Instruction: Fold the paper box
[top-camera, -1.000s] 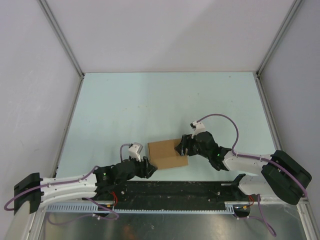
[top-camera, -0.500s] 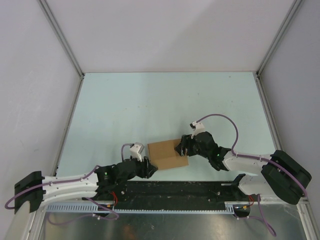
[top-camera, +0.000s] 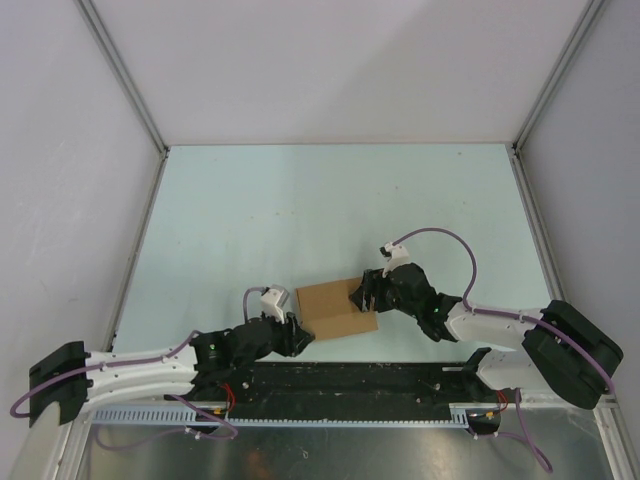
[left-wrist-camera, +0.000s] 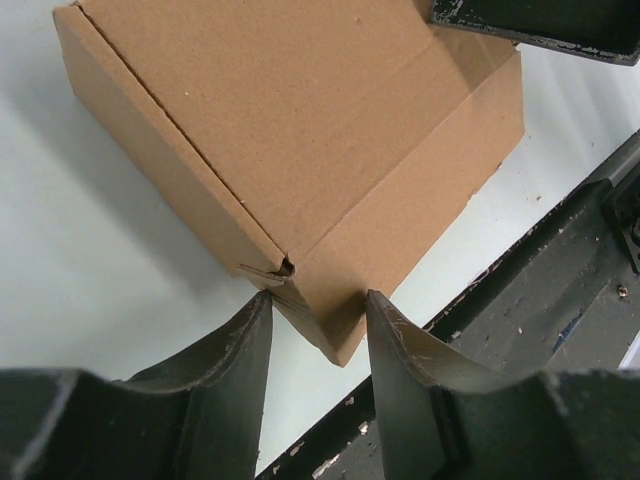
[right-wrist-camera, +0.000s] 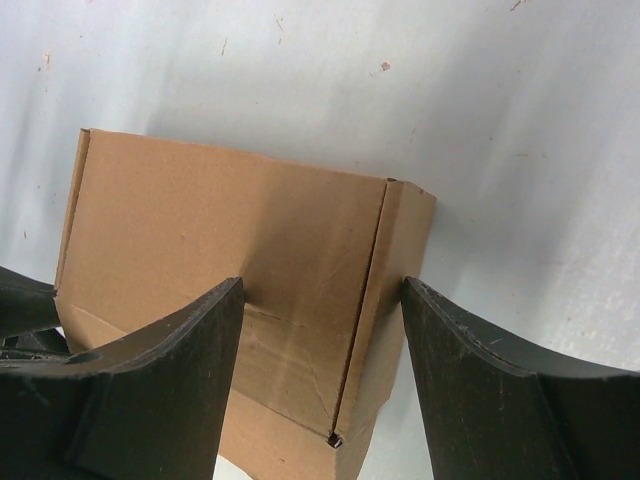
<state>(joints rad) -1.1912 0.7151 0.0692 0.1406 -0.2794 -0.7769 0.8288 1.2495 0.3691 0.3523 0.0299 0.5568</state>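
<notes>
Right fingers spread wide over the one paper box; left fingers, narrow, perhaps pinch its corner.

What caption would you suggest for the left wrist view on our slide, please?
The left gripper straddles the near corner of the paper box, jaws apart.

- Soft, even overhead light keeps the pale worktop bright and flat.
- The paper box throws a faint grey shadow beside itself.
- Both wrist views go soft along their bottom edges.
</notes>
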